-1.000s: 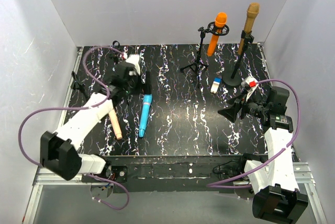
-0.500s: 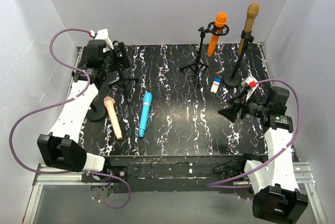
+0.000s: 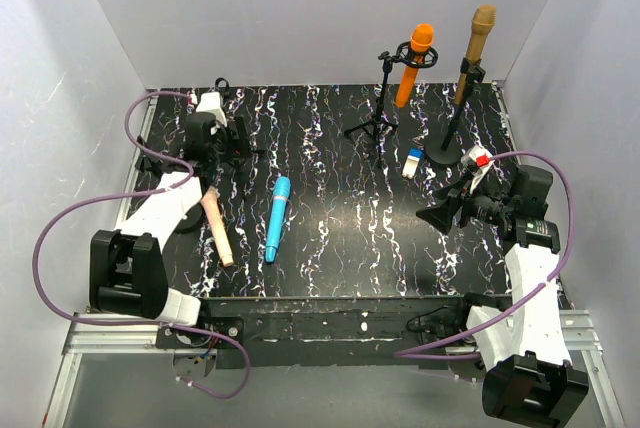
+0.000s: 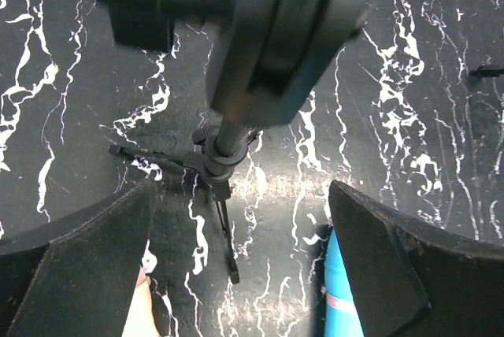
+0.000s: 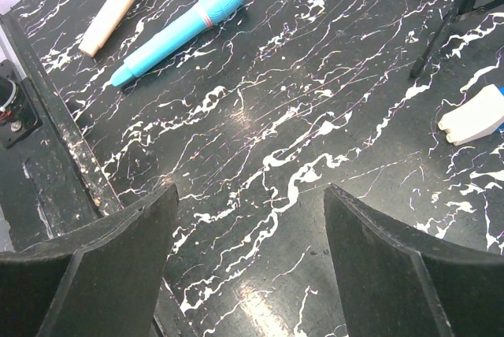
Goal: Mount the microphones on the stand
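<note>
We count two of four done. The orange microphone [image 3: 413, 66] sits in the clip of the tripod stand [image 3: 384, 98] at the upper right of the overhead view, and the gold-bronze microphone [image 3: 475, 48] stands in the round-based stand [image 3: 445, 156] beside it.

Two are left: the light blue microphone [image 3: 275, 218] and the pale pink-beige microphone [image 3: 218, 233] lie flat on the table [image 3: 350, 238] at centre left, near each other but not touching.

The left gripper [image 4: 240, 187] hangs with fingers spread over a third stand [image 4: 220, 156] at the upper left (its clip, blurred against the lens, shows no microphone). The right gripper [image 5: 248, 191], at the right, is spread wide too and holds nothing.
</note>
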### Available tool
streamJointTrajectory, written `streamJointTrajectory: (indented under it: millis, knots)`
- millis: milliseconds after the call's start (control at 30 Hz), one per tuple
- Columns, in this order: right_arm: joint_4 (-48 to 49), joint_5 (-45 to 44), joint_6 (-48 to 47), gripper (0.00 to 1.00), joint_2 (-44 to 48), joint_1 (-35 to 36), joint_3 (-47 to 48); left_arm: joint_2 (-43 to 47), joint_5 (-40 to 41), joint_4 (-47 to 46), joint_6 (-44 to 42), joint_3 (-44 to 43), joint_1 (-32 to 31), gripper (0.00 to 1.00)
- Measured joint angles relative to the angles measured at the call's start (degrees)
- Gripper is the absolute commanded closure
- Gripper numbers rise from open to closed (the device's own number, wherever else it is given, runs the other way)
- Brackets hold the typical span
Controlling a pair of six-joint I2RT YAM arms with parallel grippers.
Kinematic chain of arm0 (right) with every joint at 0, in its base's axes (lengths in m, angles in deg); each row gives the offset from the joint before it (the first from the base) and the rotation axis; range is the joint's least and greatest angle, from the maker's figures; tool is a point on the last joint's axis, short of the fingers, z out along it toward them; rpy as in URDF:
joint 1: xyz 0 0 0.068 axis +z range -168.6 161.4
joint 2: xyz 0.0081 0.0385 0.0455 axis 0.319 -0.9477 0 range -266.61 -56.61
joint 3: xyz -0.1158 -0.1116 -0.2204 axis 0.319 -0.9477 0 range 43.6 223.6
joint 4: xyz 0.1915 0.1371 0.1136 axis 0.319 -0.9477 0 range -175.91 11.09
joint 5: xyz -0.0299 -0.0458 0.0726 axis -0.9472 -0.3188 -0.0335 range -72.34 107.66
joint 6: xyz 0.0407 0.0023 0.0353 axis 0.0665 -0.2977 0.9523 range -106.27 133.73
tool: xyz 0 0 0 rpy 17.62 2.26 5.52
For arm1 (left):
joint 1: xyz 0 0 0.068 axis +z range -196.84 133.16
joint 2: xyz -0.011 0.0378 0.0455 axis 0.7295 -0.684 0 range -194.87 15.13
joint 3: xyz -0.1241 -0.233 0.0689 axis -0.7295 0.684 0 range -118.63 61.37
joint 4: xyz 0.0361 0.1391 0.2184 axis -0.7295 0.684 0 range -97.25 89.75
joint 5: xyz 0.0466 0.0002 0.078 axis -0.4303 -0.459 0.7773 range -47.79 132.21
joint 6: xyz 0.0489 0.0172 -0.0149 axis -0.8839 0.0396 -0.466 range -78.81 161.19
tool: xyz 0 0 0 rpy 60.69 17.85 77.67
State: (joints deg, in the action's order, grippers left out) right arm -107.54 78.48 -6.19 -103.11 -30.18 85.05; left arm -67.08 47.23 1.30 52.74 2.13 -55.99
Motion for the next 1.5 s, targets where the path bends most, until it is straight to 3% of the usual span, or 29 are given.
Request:
streamJointTrajectory:
  millis: [167,467,567,633,833,1167,1500]
  knots:
    - [0.0,0.0,0.0,0.18,0.0,0.0,0.0,-0.2,-1.2,-14.8,-2.8,8.3,0.5,0.19]
    - [0.0,0.0,0.0,0.18,-0.2,0.0,0.0,-1.9,-2.6,-28.2,-5.4,9.0,0.5,0.31]
    - [0.0,0.0,0.0,0.18,-0.3,0.0,0.0,-2.1,-2.7,-29.7,-5.7,8.9,0.5,0.48]
    - [0.0,0.0,0.0,0.18,-0.3,0.0,0.0,-2.6,-2.7,-30.4,-6.0,8.7,0.5,0.74]
    - [0.0,0.0,0.0,0.18,-0.4,0.0,0.0,-4.5,-2.8,-31.0,-9.0,8.0,0.7,1.0]
    - [0.0,0.0,0.0,0.18,-0.4,0.0,0.0,-5.6,-10.6,-27.4,-10.4,0.7,0.9,1.0]
    - [0.0,0.0,0.0,0.18,-0.5,0.0,0.0,-1.4,-29.1,-25.6,-6.2,-4.5,-2.0,1.0]
